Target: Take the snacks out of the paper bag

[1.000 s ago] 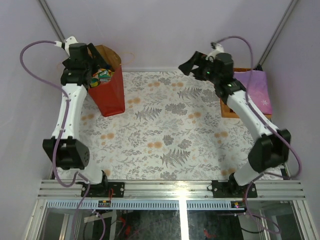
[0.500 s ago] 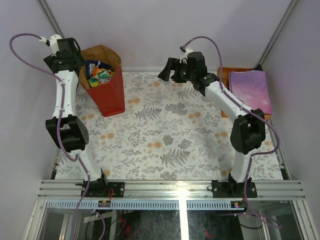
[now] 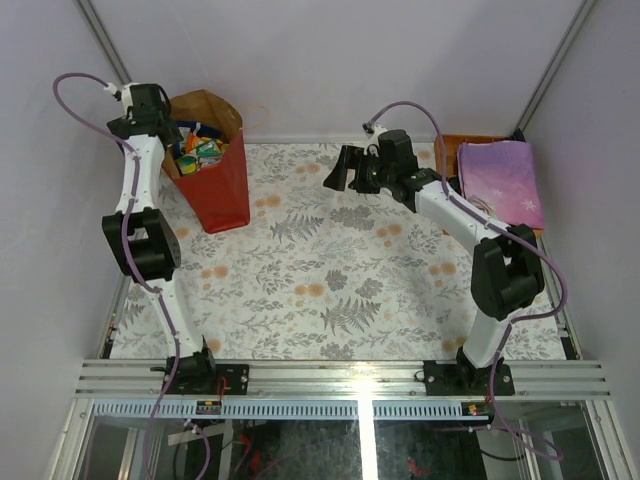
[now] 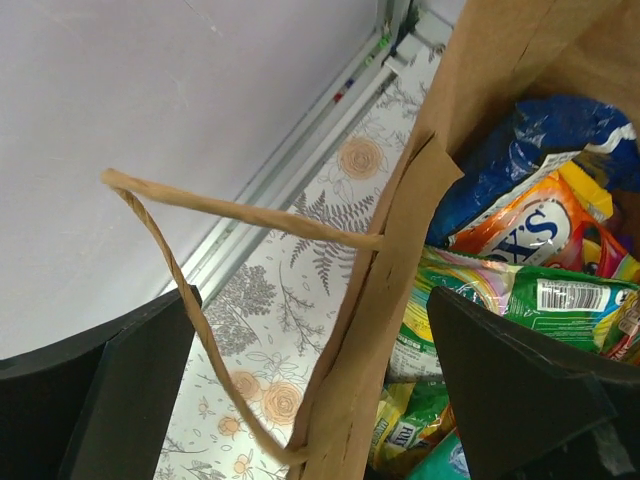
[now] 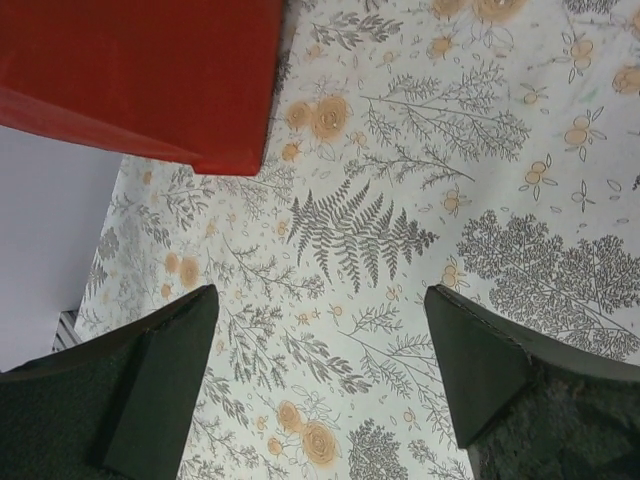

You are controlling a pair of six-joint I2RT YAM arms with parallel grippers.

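Observation:
The paper bag (image 3: 222, 185), red outside and brown inside, stands upright at the back left. Snacks (image 3: 196, 150) fill it. In the left wrist view I see the bag's kraft wall (image 4: 400, 250), its twisted paper handle (image 4: 190, 290), a blue bag (image 4: 520, 160), an orange packet (image 4: 520, 232) and green packets (image 4: 565, 295). My left gripper (image 3: 160, 122) is open and empty at the bag's left rim; in its wrist view (image 4: 315, 400) the jaws straddle the bag wall, one outside and one over the snacks. My right gripper (image 3: 342, 170) is open and empty above the mat, apart from the bag (image 5: 140, 70).
An orange-brown wooden tray (image 3: 449, 150) at the back right holds a folded purple cloth (image 3: 505, 180). The floral mat (image 3: 330, 270) covers the table. Purple walls and a metal rail (image 4: 300, 160) stand close behind the bag.
My left gripper swung out from over the bag toward the wall, then came back to the bag's left rim. My right gripper moved left from the tray toward the mat's middle and dropped.

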